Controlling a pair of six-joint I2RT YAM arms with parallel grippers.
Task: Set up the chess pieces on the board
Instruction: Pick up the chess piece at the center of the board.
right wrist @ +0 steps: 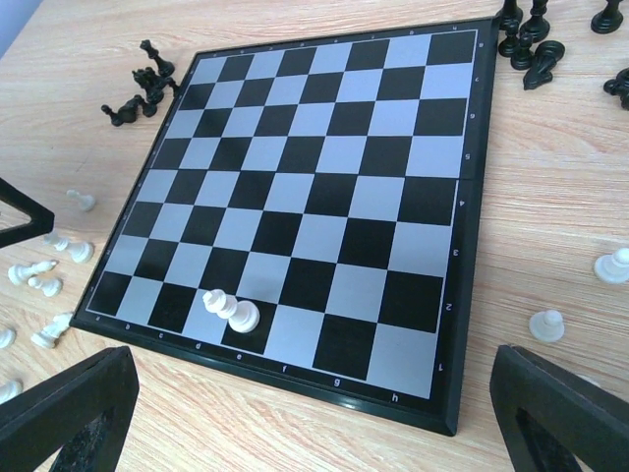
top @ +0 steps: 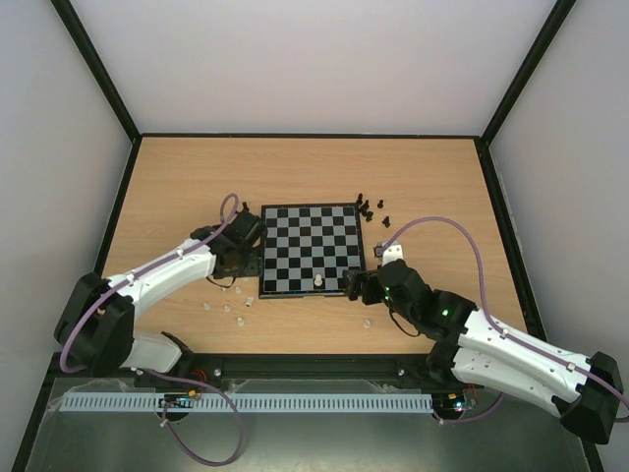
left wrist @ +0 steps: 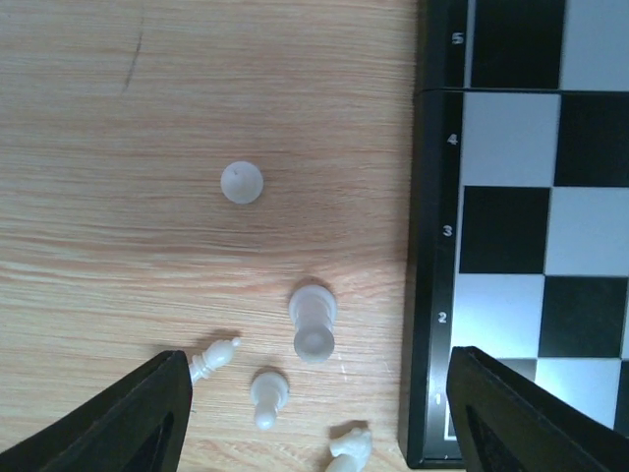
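Left gripper (left wrist: 319,403) gapes empty (over cream pieces (left wrist: 314,324)); right gripper (right wrist: 314,398) likewise, facing board (right wrist: 324,147).

The top view looks down from high at the near side over the whole table (top: 197,177). The left wrist camera hangs close above an edge of the board (left wrist: 432,246) (facing straight down); the right wrist camera views that board obliquely, farther back.

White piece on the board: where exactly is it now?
Right wrist view: the lone white piece sits on the board, in the row nearest the camera, roughly midway along.
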